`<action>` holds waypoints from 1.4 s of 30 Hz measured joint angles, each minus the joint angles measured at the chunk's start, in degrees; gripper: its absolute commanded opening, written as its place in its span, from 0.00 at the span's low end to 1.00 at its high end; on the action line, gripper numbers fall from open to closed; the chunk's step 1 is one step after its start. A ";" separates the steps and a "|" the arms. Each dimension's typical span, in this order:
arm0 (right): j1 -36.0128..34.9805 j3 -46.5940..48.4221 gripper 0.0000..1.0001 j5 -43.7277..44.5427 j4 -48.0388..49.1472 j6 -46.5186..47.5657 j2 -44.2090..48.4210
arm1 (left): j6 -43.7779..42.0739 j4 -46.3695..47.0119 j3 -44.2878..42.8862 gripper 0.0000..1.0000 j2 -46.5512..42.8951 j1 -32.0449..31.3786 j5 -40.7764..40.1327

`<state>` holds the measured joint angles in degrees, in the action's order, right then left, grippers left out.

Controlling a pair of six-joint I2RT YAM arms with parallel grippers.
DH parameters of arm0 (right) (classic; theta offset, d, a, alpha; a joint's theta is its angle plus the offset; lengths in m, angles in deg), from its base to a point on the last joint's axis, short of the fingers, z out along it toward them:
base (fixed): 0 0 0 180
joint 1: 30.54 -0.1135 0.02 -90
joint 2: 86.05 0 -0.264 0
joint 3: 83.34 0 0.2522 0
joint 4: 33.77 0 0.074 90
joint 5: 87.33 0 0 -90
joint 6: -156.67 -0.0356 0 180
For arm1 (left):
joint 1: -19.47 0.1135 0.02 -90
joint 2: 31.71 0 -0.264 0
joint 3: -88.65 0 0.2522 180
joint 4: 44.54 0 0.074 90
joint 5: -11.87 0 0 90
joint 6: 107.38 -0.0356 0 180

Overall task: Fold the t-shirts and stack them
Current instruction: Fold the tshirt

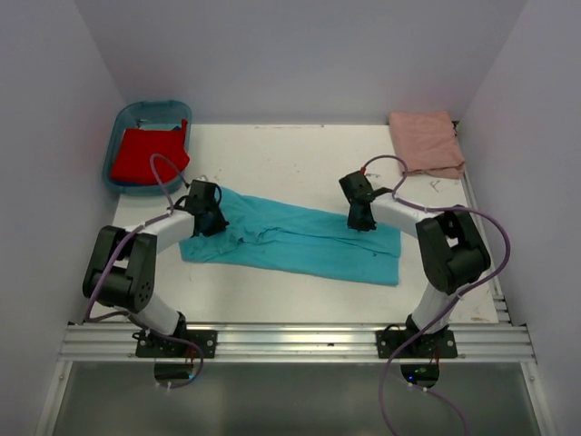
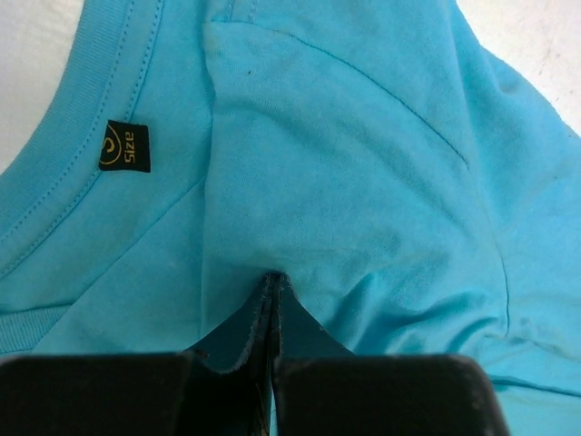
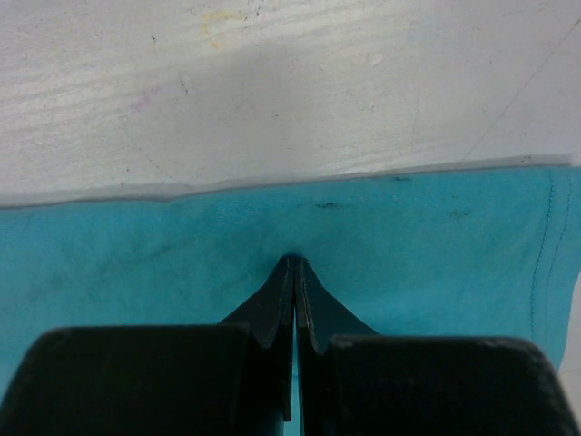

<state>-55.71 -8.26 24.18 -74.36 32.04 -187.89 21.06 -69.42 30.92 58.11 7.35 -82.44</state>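
- Cloth first: the turquoise t-shirt (image 1: 300, 238) is soft, thin knit, lying mostly flat as a long narrow band with a few shallow creases.
- Its collar is ribbed, with a row of stitching beside it, and a small dark neck label (image 2: 125, 146) with yellow print sits just inside the neckline.
- The long axis of the turquoise t-shirt runs across the worktop (image 1: 290, 154) from my left side to my right, slanting slightly nearer at the right end. The neck end points left and the stitched hem end points right.
- My left jaws are clenched at the neck end of the turquoise t-shirt, and creases in the cloth gather toward their tips, so they are pinching it.
- My right jaws are also clenched, with their tips down on the far edge of the turquoise t-shirt near the hem end. I cannot tell whether any cloth is caught between them.
- Beyond the hem end, well apart from the turquoise t-shirt, the pink t-shirt (image 1: 427, 141) lies folded into a soft, squarish pad.
- Beyond the neck end, the red t-shirt (image 1: 145, 154) lies rumpled in a blue tub (image 1: 125, 123) with rounded corners.
- The worktop around the turquoise t-shirt is white, matte and faintly scuffed.
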 measured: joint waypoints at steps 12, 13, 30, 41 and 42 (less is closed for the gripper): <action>-3.80 -8.35 0.00 -0.09 10.03 -0.87 4.48 | 1.46 2.43 -21.07 0.00 19.23 1.11 2.19; -5.03 -8.55 0.00 0.00 10.69 -1.09 4.46 | 1.42 2.16 -24.15 0.00 21.53 1.22 2.64; -21.86 -11.41 0.00 -6.08 6.47 -9.44 9.01 | -2.67 -4.68 -65.46 0.00 49.72 4.13 22.77; -30.03 -14.08 0.00 -7.69 0.61 -17.55 12.24 | 1.18 0.50 -70.58 0.00 56.78 4.61 41.33; -30.51 -14.19 0.00 -7.74 0.76 -18.25 12.24 | 1.53 1.22 -70.58 0.00 57.13 4.59 42.56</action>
<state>-86.22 -22.45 16.45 -73.59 13.79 -175.65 22.59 -68.20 -39.66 115.24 11.94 -39.89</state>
